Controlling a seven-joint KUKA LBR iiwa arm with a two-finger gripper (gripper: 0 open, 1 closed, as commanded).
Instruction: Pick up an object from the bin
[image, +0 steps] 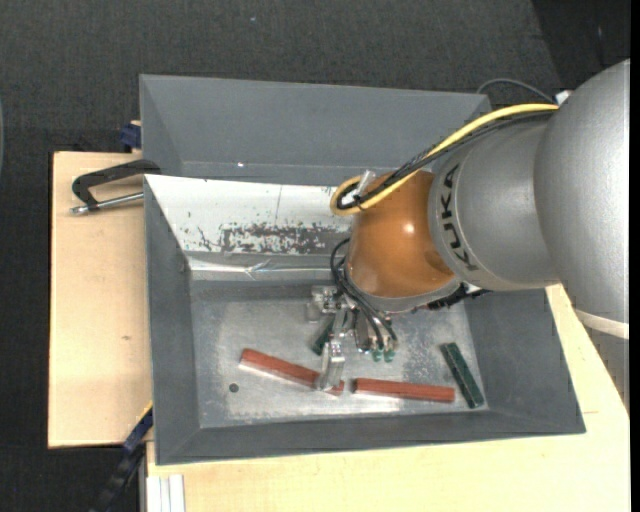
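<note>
Half done at most: gripper (335, 372) low at right end of left-hand red stick (278, 368), open or closed impossible to tell; gripping and lifting outstanding.

Grey KUKA arm (530, 190), orange cover (395, 245), yellow cable (470, 130)

One legible marking: "KUKA" lettering (446, 225), dark capitals running vertically on the grey arm (530, 190), just beside its orange cover (395, 245). Roughly 2 o'clock from the centre of the bin (300, 130).
</note>
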